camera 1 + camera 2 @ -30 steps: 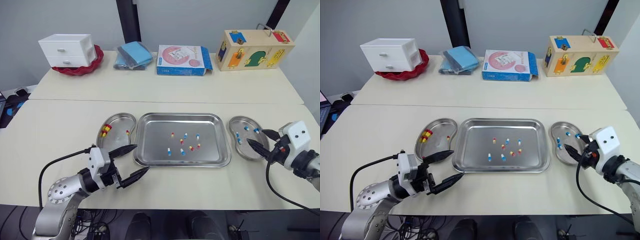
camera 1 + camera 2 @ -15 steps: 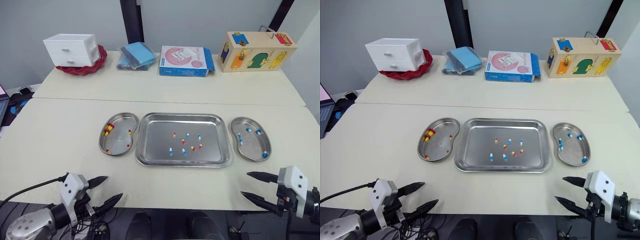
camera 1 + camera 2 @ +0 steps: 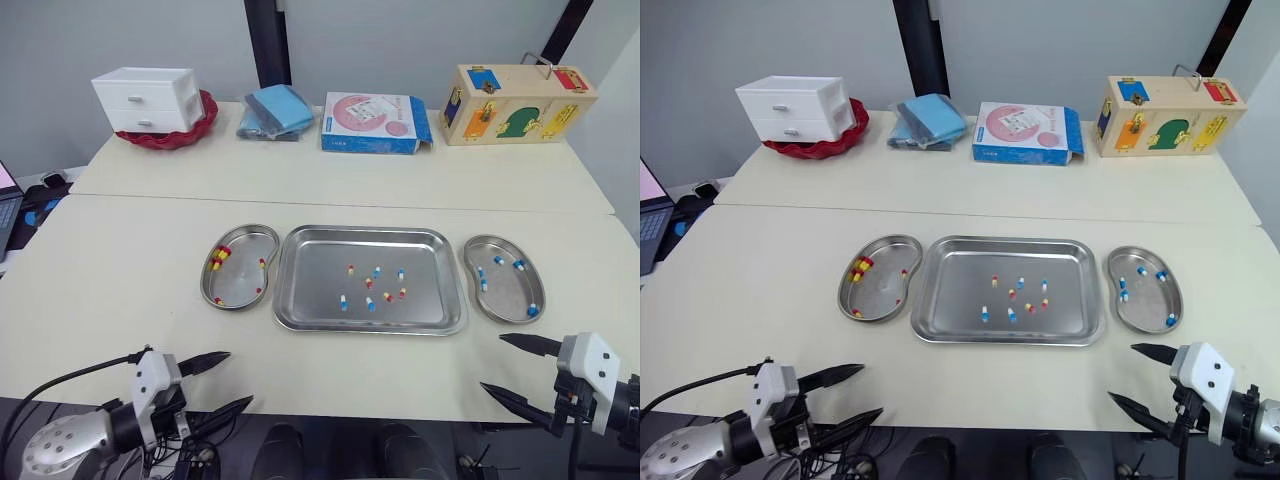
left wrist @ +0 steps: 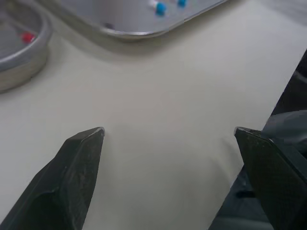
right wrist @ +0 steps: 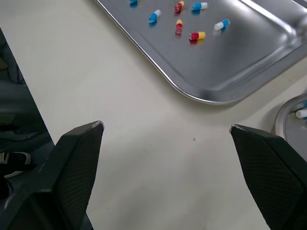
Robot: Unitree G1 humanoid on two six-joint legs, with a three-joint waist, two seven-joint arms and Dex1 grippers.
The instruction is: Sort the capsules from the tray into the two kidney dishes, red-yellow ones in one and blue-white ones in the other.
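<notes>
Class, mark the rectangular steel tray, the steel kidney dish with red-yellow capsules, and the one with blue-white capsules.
Rectangular steel tray [image 3: 310,285]: left eye view, bare floor.
Steel kidney dish with red-yellow capsules [image 3: 238,279]: left eye view, bare floor.
Steel kidney dish with blue-white capsules [image 3: 506,295]: left eye view, bare floor.

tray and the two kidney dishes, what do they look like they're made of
The tray looks like stainless steel: silvery grey and glossy, with reflections along its raised rim. The left kidney dish and right kidney dish seem the same polished metal, with bright highlights on their curved walls. Coated plastic can't be ruled out.
</notes>
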